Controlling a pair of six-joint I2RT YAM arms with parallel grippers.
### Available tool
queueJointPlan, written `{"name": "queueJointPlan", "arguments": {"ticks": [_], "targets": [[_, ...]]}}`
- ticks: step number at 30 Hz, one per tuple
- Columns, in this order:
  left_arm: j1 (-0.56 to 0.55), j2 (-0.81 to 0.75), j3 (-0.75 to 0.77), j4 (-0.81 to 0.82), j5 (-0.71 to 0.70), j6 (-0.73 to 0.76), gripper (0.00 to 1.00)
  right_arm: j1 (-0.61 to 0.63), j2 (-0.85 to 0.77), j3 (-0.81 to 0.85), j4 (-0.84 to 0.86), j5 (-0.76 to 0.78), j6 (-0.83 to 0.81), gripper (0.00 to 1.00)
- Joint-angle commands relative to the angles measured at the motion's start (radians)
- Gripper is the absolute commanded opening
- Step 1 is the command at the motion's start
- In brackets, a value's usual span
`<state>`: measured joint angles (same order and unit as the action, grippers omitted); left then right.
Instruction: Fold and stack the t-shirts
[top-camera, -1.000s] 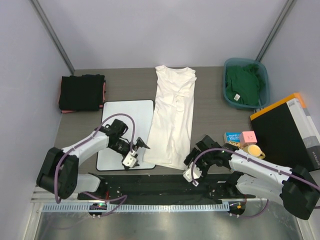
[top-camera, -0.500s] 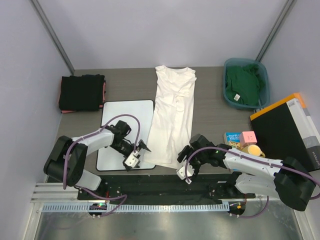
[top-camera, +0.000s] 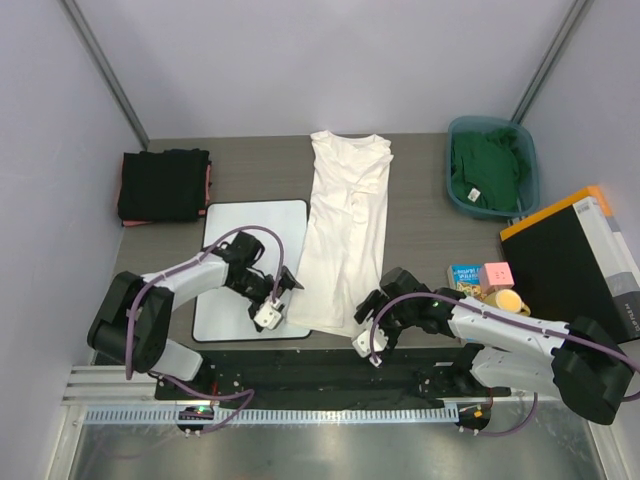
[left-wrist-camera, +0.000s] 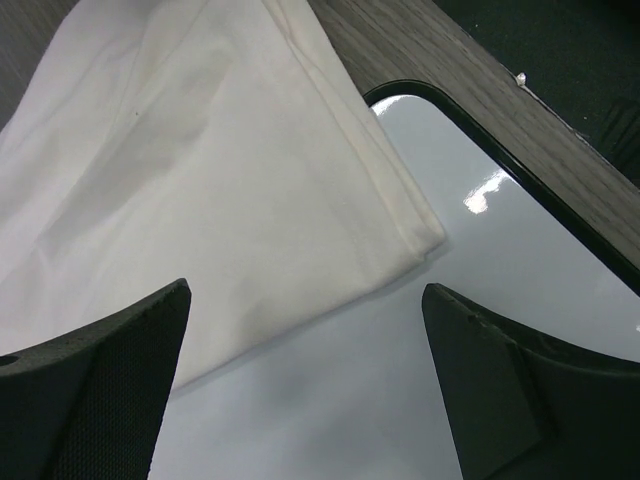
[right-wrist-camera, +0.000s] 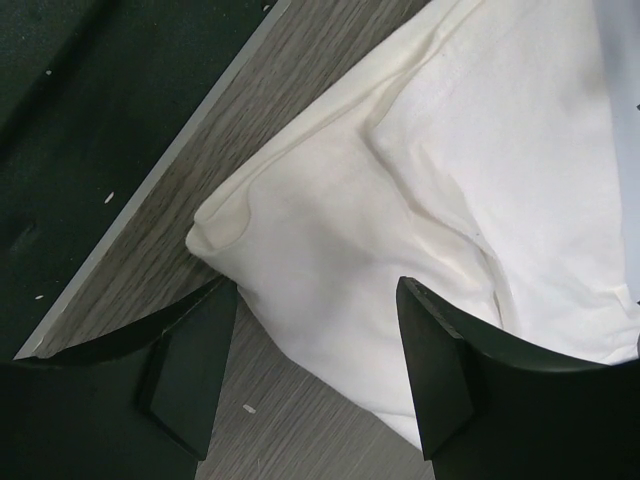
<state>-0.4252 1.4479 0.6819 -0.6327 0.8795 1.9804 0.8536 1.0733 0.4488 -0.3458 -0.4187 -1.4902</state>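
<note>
A white t-shirt (top-camera: 345, 235), folded into a long strip, lies down the middle of the table, its near left corner (left-wrist-camera: 230, 170) overlapping the white board (top-camera: 240, 260). My left gripper (top-camera: 284, 291) hovers open over that corner, with bare board (left-wrist-camera: 400, 390) between its fingers (left-wrist-camera: 110, 390). My right gripper (top-camera: 371, 312) is open at the shirt's near right corner (right-wrist-camera: 400, 220), its jaws straddling the hem without closing on it. Folded black t-shirts (top-camera: 163, 185) are stacked at the back left, with a pinkish-red edge beneath them. A green t-shirt (top-camera: 487, 172) lies bunched in a bin.
A blue bin (top-camera: 531, 160) stands at the back right. A black and orange box (top-camera: 572, 262) and small colourful items (top-camera: 486, 281) sit at the right edge. A black mat (top-camera: 320, 370) runs along the near edge between the arm bases.
My right gripper has moved left up to the shirt's near right corner. My left gripper has shifted slightly away toward the near left corner. Both stayed open.
</note>
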Motion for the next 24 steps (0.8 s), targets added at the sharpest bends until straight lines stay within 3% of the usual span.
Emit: {"name": "queueJointPlan", "arguments": {"ticks": [1,8,13,19,20,22,23,24], "targets": [[-0.015,0.081,0.063,-0.148,0.003,0.635,0.98,0.007,-0.013,0.011,0.005,-0.037,0.021,0.70],[-0.049,0.166,0.130,-0.182,-0.019,0.637,0.75,0.010,-0.019,0.031,-0.051,-0.049,0.018,0.70],[-0.086,0.186,0.139,-0.182,-0.022,0.635,0.71,0.010,-0.006,0.068,-0.150,-0.065,-0.010,0.71],[-0.106,0.181,0.119,-0.180,-0.039,0.635,0.60,0.012,0.033,0.053,-0.119,-0.077,-0.022,0.67],[-0.107,0.183,0.119,-0.188,-0.045,0.635,0.53,0.012,0.046,0.054,-0.113,-0.075,-0.019,0.65],[-0.109,0.184,0.119,-0.196,-0.056,0.635,0.42,0.015,0.069,0.054,-0.081,-0.077,-0.019,0.45],[-0.110,0.184,0.117,-0.203,-0.065,0.635,0.31,0.013,0.074,0.051,-0.067,-0.075,-0.022,0.35],[-0.112,0.184,0.114,-0.206,-0.068,0.635,0.26,0.015,0.079,0.042,-0.039,-0.075,-0.024,0.20]]}}
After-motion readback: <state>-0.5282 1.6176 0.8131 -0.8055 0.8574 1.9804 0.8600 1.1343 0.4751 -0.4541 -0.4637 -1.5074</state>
